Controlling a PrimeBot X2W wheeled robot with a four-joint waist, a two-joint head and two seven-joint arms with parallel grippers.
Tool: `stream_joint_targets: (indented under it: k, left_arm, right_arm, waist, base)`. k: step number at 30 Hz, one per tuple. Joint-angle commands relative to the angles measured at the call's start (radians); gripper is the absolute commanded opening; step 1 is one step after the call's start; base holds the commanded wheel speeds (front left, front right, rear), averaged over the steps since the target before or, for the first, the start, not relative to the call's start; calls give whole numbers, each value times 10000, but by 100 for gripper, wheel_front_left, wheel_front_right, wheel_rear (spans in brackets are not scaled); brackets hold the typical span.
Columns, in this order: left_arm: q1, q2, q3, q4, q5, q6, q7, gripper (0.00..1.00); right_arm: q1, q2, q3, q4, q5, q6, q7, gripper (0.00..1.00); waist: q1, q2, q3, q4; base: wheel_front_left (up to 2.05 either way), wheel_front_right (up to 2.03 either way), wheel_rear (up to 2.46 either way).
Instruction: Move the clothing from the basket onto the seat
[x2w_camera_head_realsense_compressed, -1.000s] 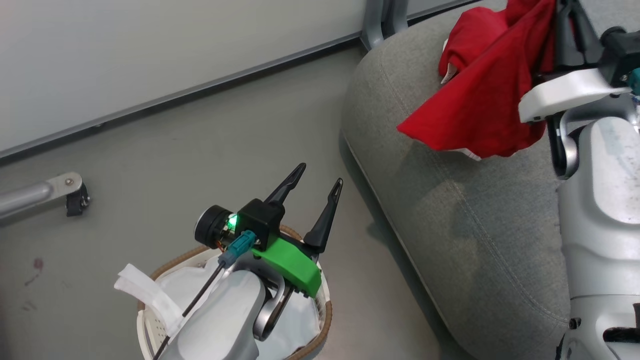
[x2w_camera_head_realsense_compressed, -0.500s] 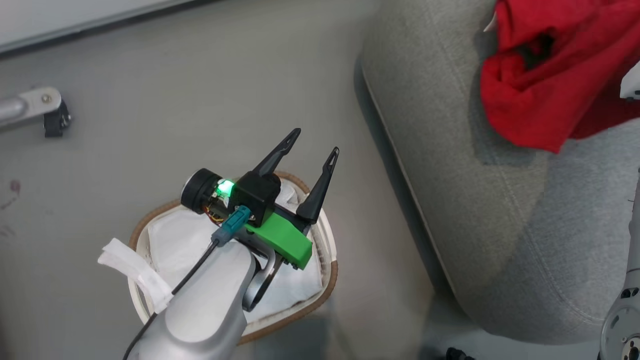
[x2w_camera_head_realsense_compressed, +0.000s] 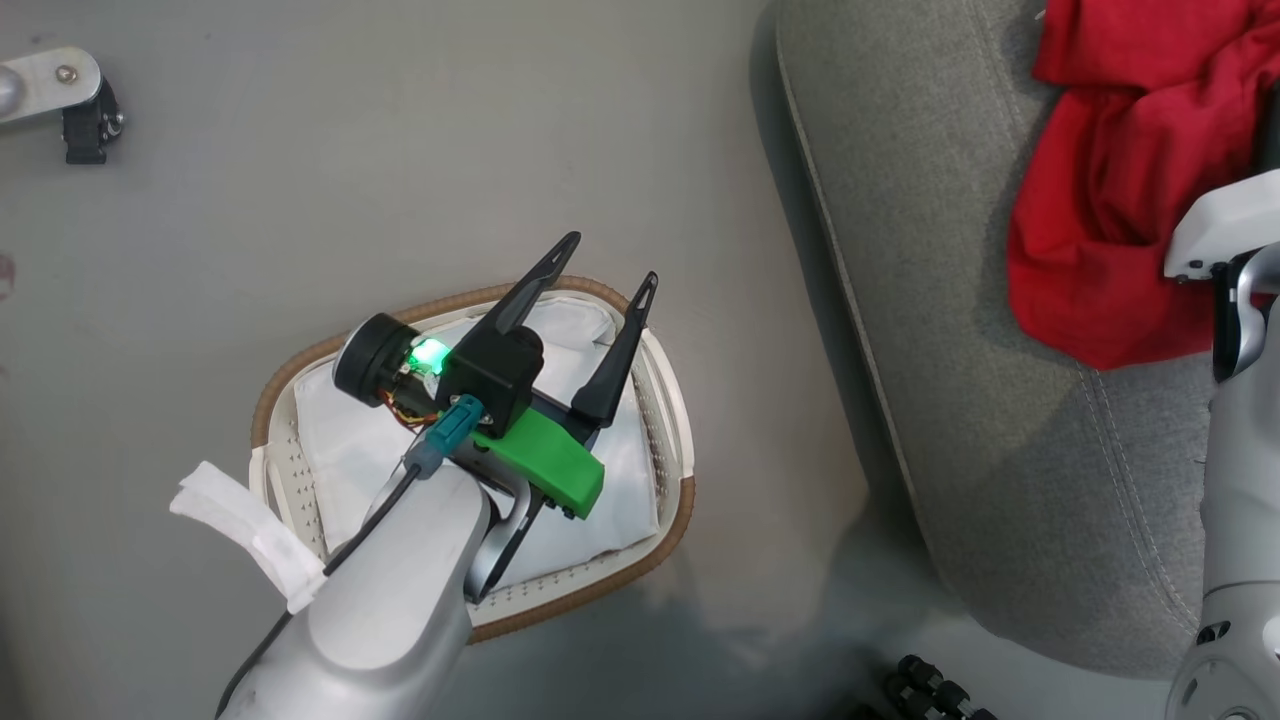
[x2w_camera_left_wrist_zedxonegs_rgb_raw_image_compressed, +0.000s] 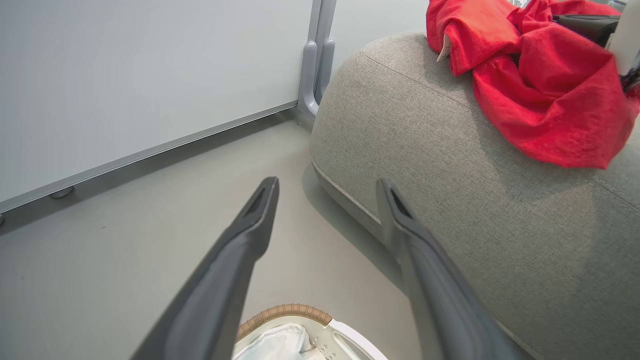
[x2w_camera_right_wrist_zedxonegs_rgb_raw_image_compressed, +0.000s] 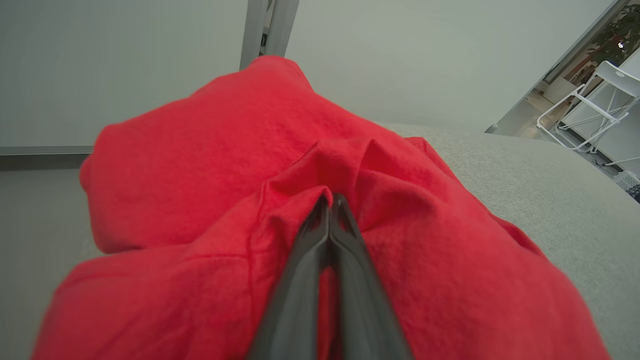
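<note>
Pinching a fold of the clothing (x2w_camera_right_wrist_zedxonegs_rgb_raw_image_compressed: 200, 165) with the right claw (x2w_camera_right_wrist_zedxonegs_rgb_raw_image_compressed: 330, 200), tips pressed together and sunk in a red crease. Lying bunched on the seat (x2w_camera_head_realsense_compressed: 950, 350), near its edge, well apart from the basket (x2w_camera_head_realsense_compressed: 685, 500). Looks soft, light and limp; likely to drape and slip, so best taken at a thick gathered fold rather than a single layer. Hovering over the basket with the left claw (x2w_camera_head_realsense_compressed: 613, 257), spread wide, gripping and touching nothing. Below it, just the white liner (x2w_camera_head_realsense_compressed: 330, 440).
</note>
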Motion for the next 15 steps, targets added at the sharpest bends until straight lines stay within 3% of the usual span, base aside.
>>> stream_joint_targets:
  k: [1,2,3,4,5,15]
  left_arm:
    - [-76,84,56,31,17,48,-7,100]
    - [-39,97,60,50,3,48,-7,100]
    - [-19,113,62,62,-11,54,-7,100]
    - [-4,124,71,75,-34,63,-7,100]
    - [7,131,80,74,-48,75,-7,100]
    - [347,20,224,42,-221,71,-7,100]
  right_arm:
    - [200,-1,-20,-45,11,-13,-22,8]
    - [266,7,-18,-27,27,-13,-24,27]
    - [310,19,1,3,38,-14,-24,27]
    - [363,27,34,53,50,-13,-24,73]
    - [401,24,64,92,58,-13,-22,100]
    - [1390,71,598,-203,456,-13,-24,100]
  waist:
    - [-2,0,-51,-58]
    - [-2,0,-88,-89]
    - [-2,0,-124,-117]
    - [-2,0,-165,-146]
    - [-2,0,-206,-173]
    - [-2,0,-1022,-366]
  base:
    - [0,0,0]
    - [0,0,0]
    - [0,0,0]
    - [0,0,0]
    - [0,0,0]
    - [0,0,0]
